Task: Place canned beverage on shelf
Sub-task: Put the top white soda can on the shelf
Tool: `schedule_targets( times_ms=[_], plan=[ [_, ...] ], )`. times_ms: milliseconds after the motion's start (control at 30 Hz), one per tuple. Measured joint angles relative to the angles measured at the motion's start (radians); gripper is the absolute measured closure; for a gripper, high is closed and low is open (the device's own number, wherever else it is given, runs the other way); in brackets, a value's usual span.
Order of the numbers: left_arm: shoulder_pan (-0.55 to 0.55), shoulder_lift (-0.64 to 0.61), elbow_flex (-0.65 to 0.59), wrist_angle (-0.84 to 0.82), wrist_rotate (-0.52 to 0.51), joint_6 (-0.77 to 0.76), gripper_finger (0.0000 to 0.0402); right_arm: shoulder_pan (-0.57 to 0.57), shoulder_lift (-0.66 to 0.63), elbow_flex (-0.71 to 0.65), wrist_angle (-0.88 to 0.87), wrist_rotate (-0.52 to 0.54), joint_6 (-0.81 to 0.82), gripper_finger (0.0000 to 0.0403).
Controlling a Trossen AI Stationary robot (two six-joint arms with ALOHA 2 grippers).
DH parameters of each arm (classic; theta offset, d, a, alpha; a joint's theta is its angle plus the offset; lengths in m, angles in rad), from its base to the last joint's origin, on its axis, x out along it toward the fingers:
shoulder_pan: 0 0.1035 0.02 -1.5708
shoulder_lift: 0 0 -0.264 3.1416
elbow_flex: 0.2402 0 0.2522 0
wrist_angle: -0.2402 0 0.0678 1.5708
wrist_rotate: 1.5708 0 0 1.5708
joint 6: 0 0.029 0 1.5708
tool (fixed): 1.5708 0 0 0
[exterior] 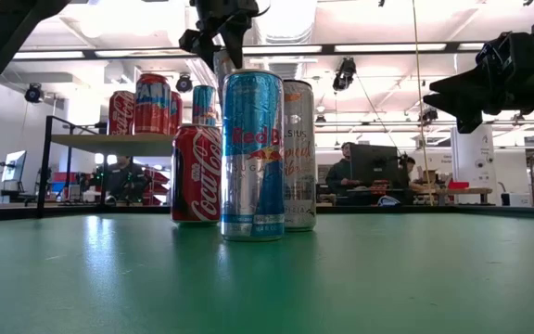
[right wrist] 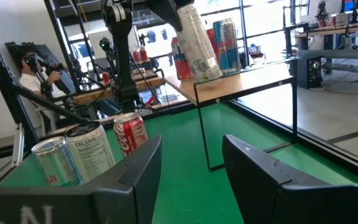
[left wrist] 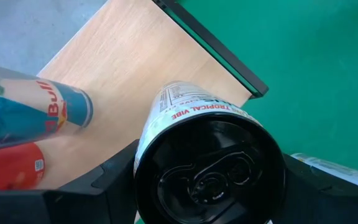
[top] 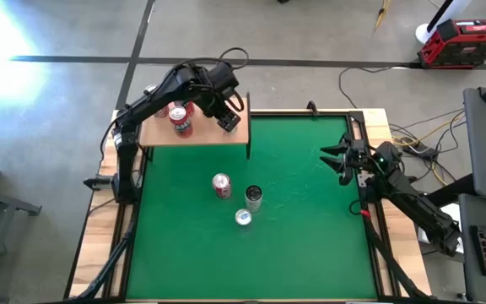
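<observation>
Red Bull can [exterior: 253, 153] mat front | left tool [top: 229, 114] holds white can [right wrist: 197, 42] over shelf [top: 239, 133] edge

Shelf [top: 194, 133]: red cans [top: 180, 118], left gripper [top: 229, 121] above, probably gripping a can.
Mat [top: 302, 228]: three cans [top: 241, 200].
Right gripper [top: 334, 158]: mat edge.

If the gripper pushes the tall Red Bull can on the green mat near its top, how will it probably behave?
The Red Bull can stands upright, tall and slim, so a push near its top would probably tip it rather than slide it. Once down, its round body would likely roll on the green mat. The Coca-Cola can and the Celsius can stand close, so it may knock them.
</observation>
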Motion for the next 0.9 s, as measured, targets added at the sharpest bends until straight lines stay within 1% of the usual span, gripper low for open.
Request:
schedule_targets(
  times_ms=[333,633,767,900],
  plan=[
    [0.014,0.024,0.0,0.005,0.005,0.017,0.0152,0.0,0.0,0.0,0.0,0.0,0.0,0.0241],
    [0.022,0.025,0.001,0.005,0.005,-0.046,0.012,0.0,0.0,0.0,0.0,0.0,0.0,0.0241],
    [0.022,0.026,0.001,-0.001,0.0,-0.055,0.0117,0.0,0.0,0.0,0.0,0.0,0.0,0.0241],
    [0.022,0.027,0.001,-0.001,-0.029,-0.081,0.0116,0.0,0.0,0.0,0.0,0.0,0.0,0.0241]
  ],
)
